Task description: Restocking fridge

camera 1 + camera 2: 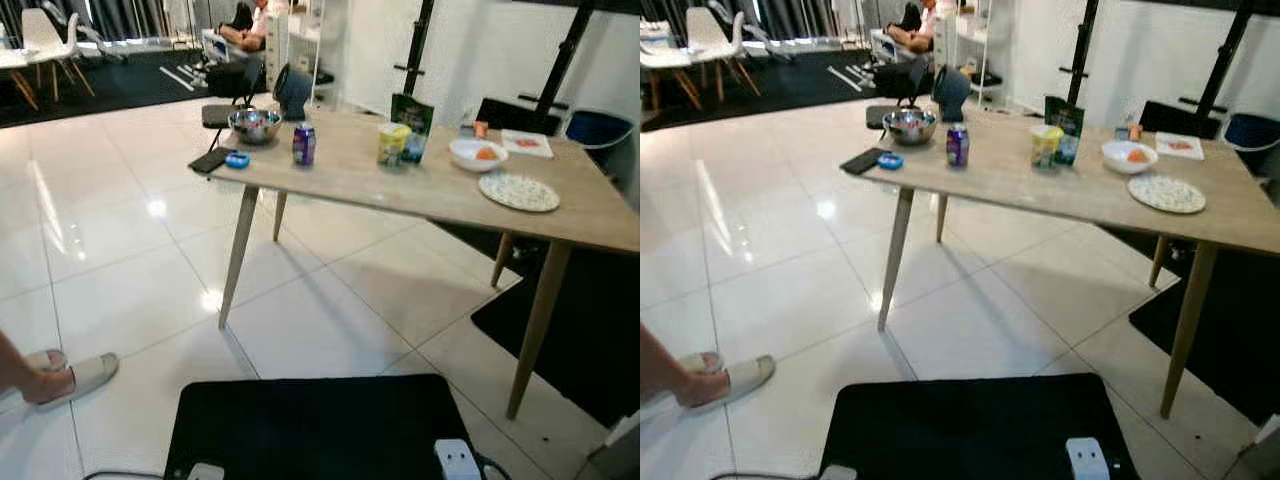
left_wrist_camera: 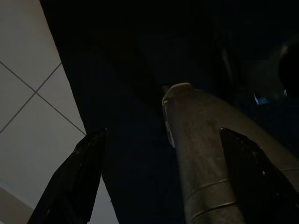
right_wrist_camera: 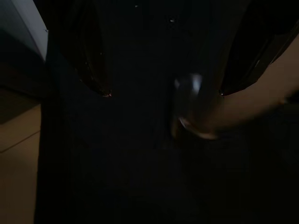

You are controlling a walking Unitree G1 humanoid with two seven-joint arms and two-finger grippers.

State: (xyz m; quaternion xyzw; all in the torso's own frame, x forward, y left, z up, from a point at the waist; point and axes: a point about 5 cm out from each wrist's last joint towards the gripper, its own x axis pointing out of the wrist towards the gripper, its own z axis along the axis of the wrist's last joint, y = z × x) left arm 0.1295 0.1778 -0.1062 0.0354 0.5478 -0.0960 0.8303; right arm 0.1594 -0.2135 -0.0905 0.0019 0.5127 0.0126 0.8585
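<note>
the table [image 1: 420,185] stands ahead on glossy white tile, its thin splayed legs reaching out toward the robot's path. a person's sandalled foot [image 1: 70,378] rests on the floor close at the robot's left. on the table, from the robot's left: a steel bowl [image 1: 254,125], a purple can [image 1: 304,144], a yellow tub [image 1: 393,143] just in front of a dark green carton [image 1: 412,118], a white bowl [image 1: 477,154] and a patterned plate [image 1: 518,191].

left gripper [image 2: 163,177] hangs low beside the robot's dark body, fingers spread, nothing held. right gripper [image 3: 163,88] hangs in deep shade, fingers apart, nothing between them.

risks, as judged:
- a walking approach could strike a table leg and topple the upright can and carton.
- the nearby foot could be stepped on.
- the small tub, touching or nearly touching the carton, may drag it over when grasped.
</note>
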